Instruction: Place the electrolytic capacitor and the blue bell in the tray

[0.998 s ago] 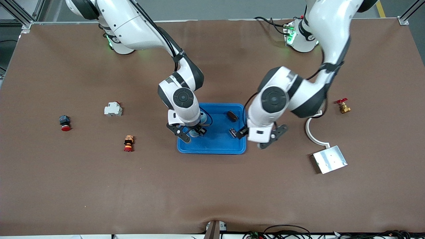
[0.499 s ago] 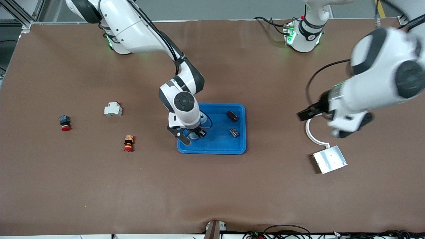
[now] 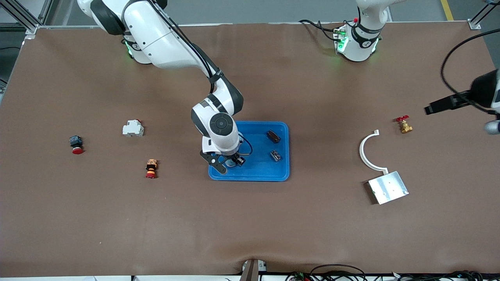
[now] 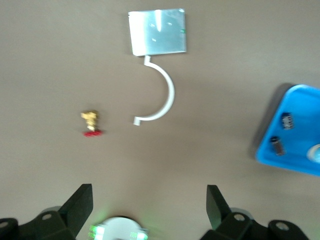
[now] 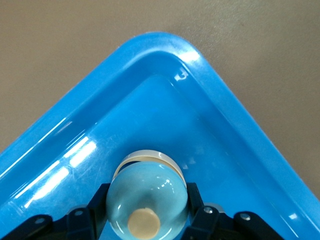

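The bright-blue tray (image 3: 281, 171) lies mid-table. My right gripper (image 3: 228, 160) is inside it, over the corner toward the right arm's end and nearer the camera. It is shut on the blue bell (image 5: 150, 185), a pale blue dome with a tan button, gripped on both sides. I cannot tell whether the bell touches the tray floor (image 5: 150, 115). A small dark part with pale markings (image 3: 275, 155), apparently the electrolytic capacitor, lies in the tray beside a darker cylinder (image 3: 273, 136). My left gripper (image 4: 148, 200) is open and empty, raised over the left arm's end of the table.
Toward the left arm's end lie a silver plate (image 3: 388, 187), a white curved piece (image 3: 365, 150) and a brass valve with a red handle (image 3: 403, 125). Toward the right arm's end sit a white breaker (image 3: 133, 128), a red push button (image 3: 76, 144) and an orange-red button (image 3: 151, 168).
The left arm has swung up and away from the tray toward its own end of the table, leaving the small dark part in the tray. The right gripper has shifted slightly with the bell.
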`<state>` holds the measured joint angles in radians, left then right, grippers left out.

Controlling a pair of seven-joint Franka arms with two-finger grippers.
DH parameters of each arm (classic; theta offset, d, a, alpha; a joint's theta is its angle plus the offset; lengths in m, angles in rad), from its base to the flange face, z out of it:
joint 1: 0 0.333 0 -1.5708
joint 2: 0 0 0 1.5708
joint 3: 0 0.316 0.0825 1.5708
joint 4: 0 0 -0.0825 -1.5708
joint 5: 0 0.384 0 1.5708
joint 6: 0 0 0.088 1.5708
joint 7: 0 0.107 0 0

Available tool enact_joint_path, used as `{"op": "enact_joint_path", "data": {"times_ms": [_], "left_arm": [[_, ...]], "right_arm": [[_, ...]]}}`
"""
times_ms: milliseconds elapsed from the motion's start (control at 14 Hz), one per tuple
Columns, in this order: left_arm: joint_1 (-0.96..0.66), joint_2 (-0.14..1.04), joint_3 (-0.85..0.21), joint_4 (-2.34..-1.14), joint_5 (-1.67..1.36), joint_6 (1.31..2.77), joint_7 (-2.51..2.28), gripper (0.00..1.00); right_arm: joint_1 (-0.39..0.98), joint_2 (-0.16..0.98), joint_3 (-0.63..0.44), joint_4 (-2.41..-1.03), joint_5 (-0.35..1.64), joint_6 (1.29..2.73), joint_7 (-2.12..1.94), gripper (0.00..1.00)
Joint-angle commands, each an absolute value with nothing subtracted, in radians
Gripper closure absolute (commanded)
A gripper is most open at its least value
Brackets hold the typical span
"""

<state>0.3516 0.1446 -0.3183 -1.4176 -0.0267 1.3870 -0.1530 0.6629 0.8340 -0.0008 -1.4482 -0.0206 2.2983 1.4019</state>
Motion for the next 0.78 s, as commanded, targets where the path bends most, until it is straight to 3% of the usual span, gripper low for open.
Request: {"op": "enact_joint_path", "data": {"times_ms": [0,143,356,428,499,570,713], "left_arm": [[0.402,0.112,-0.322,-1.442,0.032,1.378,0.041,0.00],[0.361,0.115,-0.264,-1.440,0.032,1.379,0.057,0.00],[0.119,0.120,-0.001,-1.437,0.026,1.379,0.058,0.00],[0.094,0.126,0.029,-1.422,0.023,1.384,0.063,0.00],[0.074,0.127,0.035,-1.416,0.025,1.390,0.057,0.00],[0.040,0.126,0.043,-1.416,0.029,1.397,0.051,0.00],[-0.039,0.117,0.109,-1.411,0.022,1.402,0.048,0.00]], "right_arm": [[0.680,0.862,-0.006,-1.402,-0.041,2.289,1.440,1.00],[0.680,0.868,-0.006,-1.401,-0.041,2.289,1.442,1.00],[0.684,0.870,-0.006,-1.401,-0.048,2.289,1.448,1.00],[0.684,0.871,-0.006,-1.401,-0.051,2.290,1.450,0.85],[0.684,0.873,-0.006,-1.401,-0.070,2.290,1.450,0.07],[0.684,0.874,-0.006,-1.402,-0.110,2.290,1.450,0.00],[0.684,0.874,-0.005,-1.401,-0.141,2.287,1.445,0.00]]}}
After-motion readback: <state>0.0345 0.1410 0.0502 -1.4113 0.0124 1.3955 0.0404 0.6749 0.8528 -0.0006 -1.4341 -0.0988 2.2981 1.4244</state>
